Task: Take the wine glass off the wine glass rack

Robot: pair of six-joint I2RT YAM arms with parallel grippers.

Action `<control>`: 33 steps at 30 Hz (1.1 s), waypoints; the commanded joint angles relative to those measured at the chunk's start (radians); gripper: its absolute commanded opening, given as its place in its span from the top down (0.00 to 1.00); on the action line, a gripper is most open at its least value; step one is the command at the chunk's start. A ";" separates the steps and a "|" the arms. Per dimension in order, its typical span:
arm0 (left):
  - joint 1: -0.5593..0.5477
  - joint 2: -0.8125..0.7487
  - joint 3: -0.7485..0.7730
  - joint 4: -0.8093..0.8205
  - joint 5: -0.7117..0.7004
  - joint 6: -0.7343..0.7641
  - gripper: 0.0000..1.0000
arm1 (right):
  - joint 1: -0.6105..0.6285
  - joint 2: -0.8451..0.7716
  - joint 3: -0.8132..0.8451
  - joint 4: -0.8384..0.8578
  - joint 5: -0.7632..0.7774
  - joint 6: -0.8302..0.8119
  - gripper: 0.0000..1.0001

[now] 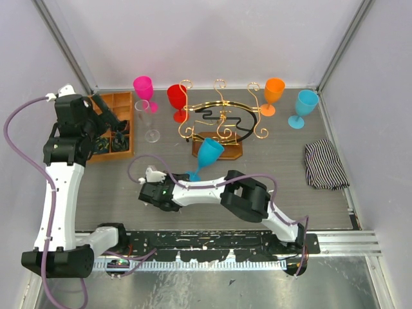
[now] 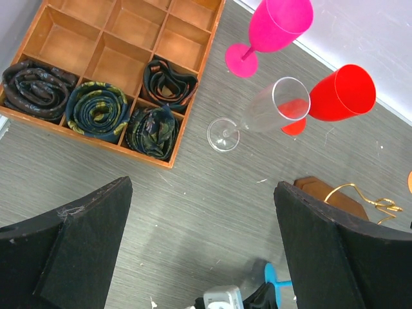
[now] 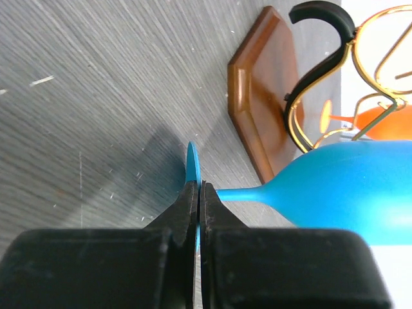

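The wine glass rack (image 1: 222,119) is a gold wire stand on a brown wooden base (image 1: 217,153) at the table's middle back. A blue wine glass (image 1: 209,151) is tilted in front of it, its bowl over the base's front edge. My right gripper (image 1: 187,179) is shut on the thin edge of the glass's foot (image 3: 192,164), just above the table, with the stem and bowl (image 3: 347,187) reaching right toward the rack (image 3: 380,38). My left gripper (image 1: 108,119) is open and empty, high over the left side; its view shows bare table between its fingers (image 2: 335,225).
An orange compartment tray (image 1: 112,125) with rolled ties stands at the back left. Pink (image 1: 143,87), red (image 1: 177,96) and clear (image 1: 147,116) glasses stand left of the rack, orange (image 1: 273,93) and blue (image 1: 304,103) ones to its right. A striped cloth (image 1: 325,164) lies at the right.
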 commanded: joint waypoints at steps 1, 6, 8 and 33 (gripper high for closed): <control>0.006 -0.029 -0.017 0.025 0.008 -0.005 0.02 | 0.017 0.053 0.007 0.035 0.087 0.088 0.99; 0.006 -0.033 -0.032 0.034 0.016 -0.007 0.02 | 0.061 0.152 0.059 0.008 0.115 0.137 0.99; 0.006 -0.037 -0.035 0.034 0.016 -0.003 0.02 | 0.068 0.195 0.076 -0.007 0.100 0.157 0.99; 0.006 -0.059 -0.077 0.050 0.019 0.000 0.02 | 0.103 0.278 0.060 -0.018 0.018 0.198 0.99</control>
